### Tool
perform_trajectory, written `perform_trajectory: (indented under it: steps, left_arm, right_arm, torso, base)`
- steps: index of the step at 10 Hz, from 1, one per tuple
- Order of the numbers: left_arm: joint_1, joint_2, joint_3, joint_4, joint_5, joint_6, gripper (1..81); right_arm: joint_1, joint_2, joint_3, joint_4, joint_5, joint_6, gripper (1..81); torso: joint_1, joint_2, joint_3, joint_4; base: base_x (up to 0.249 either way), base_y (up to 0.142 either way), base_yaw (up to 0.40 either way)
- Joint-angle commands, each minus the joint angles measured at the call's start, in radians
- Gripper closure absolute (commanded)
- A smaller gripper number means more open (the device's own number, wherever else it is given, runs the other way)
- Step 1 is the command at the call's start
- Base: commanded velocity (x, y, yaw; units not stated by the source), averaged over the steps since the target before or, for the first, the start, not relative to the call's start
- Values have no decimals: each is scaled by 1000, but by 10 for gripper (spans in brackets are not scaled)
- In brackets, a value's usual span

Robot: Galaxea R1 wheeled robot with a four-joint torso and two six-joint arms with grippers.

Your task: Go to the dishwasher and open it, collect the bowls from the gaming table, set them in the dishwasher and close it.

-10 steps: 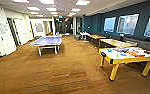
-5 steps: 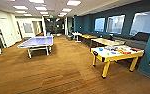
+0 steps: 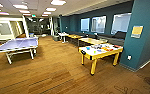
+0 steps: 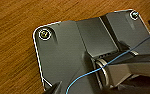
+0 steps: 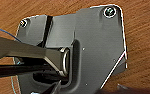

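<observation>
Several bright things, one blue bowl (image 3: pixel 88 48) among them, sit uncollected on the gaming table (image 3: pixel 93 54) ahead; dishwasher unseen, finger state impossible to tell.

My feed is soft and blurred throughout. Ceiling panels (image 3: pixel 58 2) glow bright overhead, windows (image 3: pixel 99 24) beyond them glare pale, and lines bow toward the edges.

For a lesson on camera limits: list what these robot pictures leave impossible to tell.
- Head view: things on the gaming table are too small and blurred to count; one blue bowl is guessable.
- Far tables: too small for detail.
- Wrist views: gripper fingers blurred and cut off by the picture's edge.
</observation>
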Motion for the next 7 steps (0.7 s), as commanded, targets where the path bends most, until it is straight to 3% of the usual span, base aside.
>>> perform_trajectory:
  steps: [1,5,7]
  left_arm:
    - [-48,-4,-2,4,51,5,10]
    - [-48,-5,-3,2,51,5,10]
    - [-48,-8,-2,1,52,5,10]
  right_arm:
    - [47,-8,2,-1,-41,-4,10]
    - [47,-6,2,-1,-41,-4,10]
    - [48,-3,1,-1,-42,-4,10]
  torso:
    - [1,0,0,0]
    - [1,0,0,0]
    - [1,0,0,0]
  base:
    - [0,0,-390]
    - [0,0,-390]
    - [0,0,-249]
